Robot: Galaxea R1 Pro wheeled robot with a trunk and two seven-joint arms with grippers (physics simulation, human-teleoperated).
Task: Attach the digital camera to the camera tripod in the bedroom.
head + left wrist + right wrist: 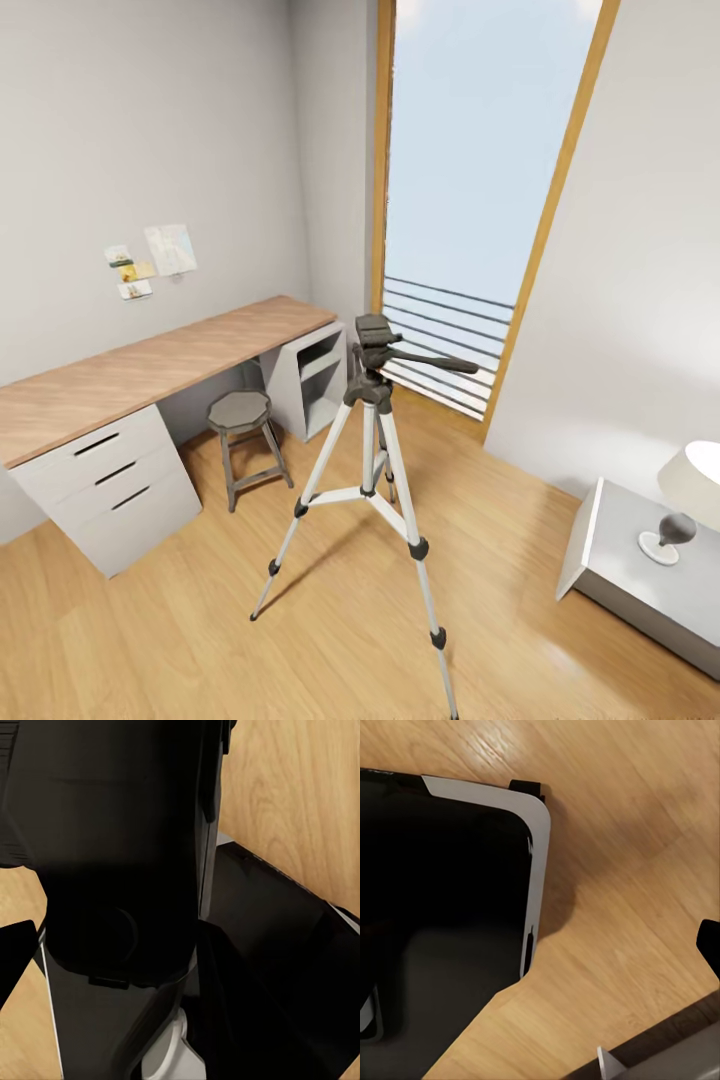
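The camera tripod [372,440] stands on the light wood floor in the middle of the head view, with three thin silver legs spread wide. Its black head [375,340] carries nothing, and the long pan handle [440,362] points right. The digital camera is out of view. One black fingertip [15,960] of my left gripper shows at the edge of the left wrist view, beside my own dark body. A black fingertip [709,943] of my right gripper shows at the edge of the right wrist view, over bare floor. Nothing lies between the fingers of either.
A long wood-topped desk [150,370] with white drawers [110,485] runs along the left wall. A small octagonal-seated stool [240,412] sits before it. The tall wood-framed window [470,200] is behind the tripod. A white nightstand [620,570] with a lamp [690,490] stands at the right.
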